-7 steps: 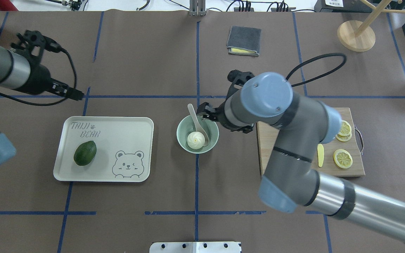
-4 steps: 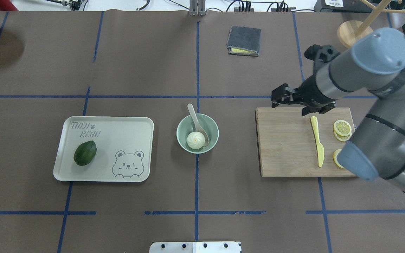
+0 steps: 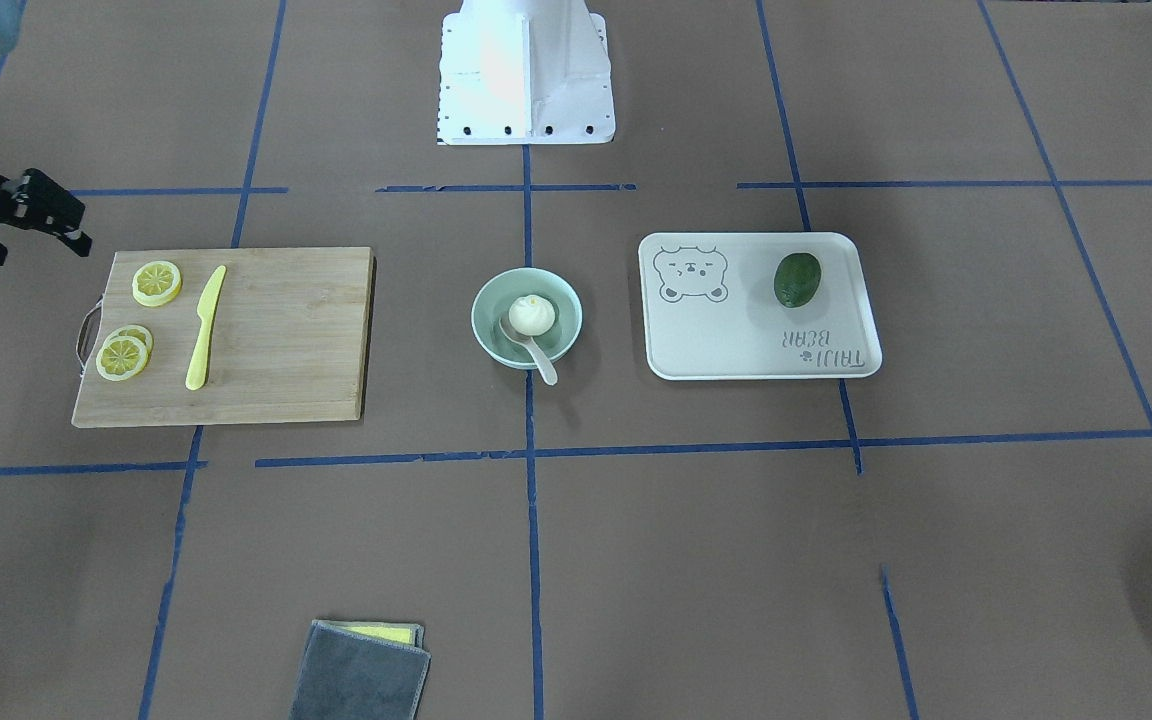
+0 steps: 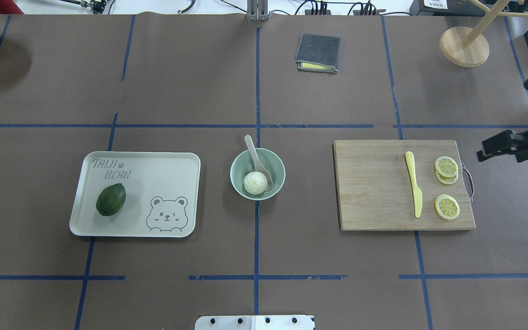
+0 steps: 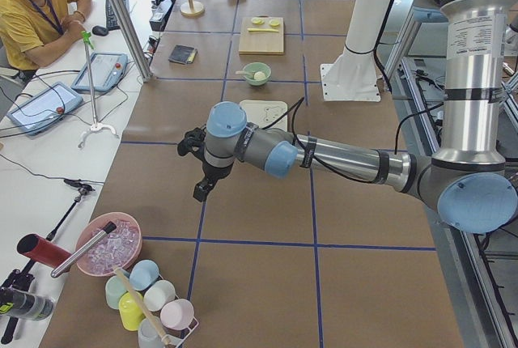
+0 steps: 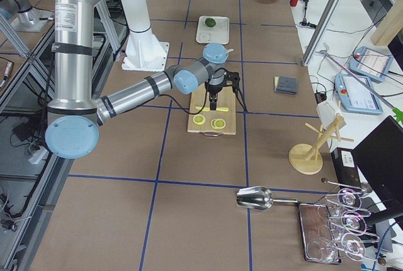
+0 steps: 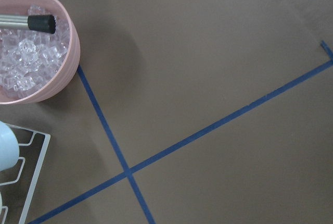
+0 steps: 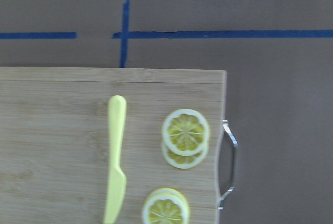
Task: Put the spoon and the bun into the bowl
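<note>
Standing at this end, I see the near arm stretch in from the lower right to mid-frame, its black left gripper [image 5: 200,193] pointing down over the brown table [image 5: 267,210]; I can't tell whether its fingers are apart. Up the middle sit a white rectangular tray [image 5: 263,113], then the pale mint-green bowl [image 5: 265,67] holding the small white bun [image 5: 259,76], the off-white spoon [image 5: 244,73] jutting past its left rim, then a wooden cutting board [image 5: 261,42]. A pink bowl of ice [image 5: 87,265] is lower left, and a man in a yellow shirt [image 5: 32,24] upper left.
</note>
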### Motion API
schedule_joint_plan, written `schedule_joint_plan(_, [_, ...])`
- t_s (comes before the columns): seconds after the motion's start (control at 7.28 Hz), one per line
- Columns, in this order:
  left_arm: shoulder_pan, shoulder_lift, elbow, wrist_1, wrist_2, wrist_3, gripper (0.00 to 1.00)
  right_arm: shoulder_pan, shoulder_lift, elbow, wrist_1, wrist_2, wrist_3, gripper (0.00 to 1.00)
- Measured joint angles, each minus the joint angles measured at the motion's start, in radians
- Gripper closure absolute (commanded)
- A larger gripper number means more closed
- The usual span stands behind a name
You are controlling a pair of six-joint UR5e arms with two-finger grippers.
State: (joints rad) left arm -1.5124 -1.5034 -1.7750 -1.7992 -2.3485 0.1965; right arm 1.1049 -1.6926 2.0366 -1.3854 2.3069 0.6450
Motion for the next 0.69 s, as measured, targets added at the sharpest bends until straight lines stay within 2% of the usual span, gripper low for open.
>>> schedule_joint_plan(0.27, [-0.016, 0.021, 0.02, 0.093, -0.023, 0.023, 0.0, 0.136, -0.089, -0.069, -0.004, 0.016, -0.294, 0.0])
schedule_joint_plan(0.69, [-0.031, 0.018, -0.017, 0.337, -0.07, 0.007, 0.0, 0.274, -0.111, -0.151, -0.075, 0.06, -0.545, 0.0])
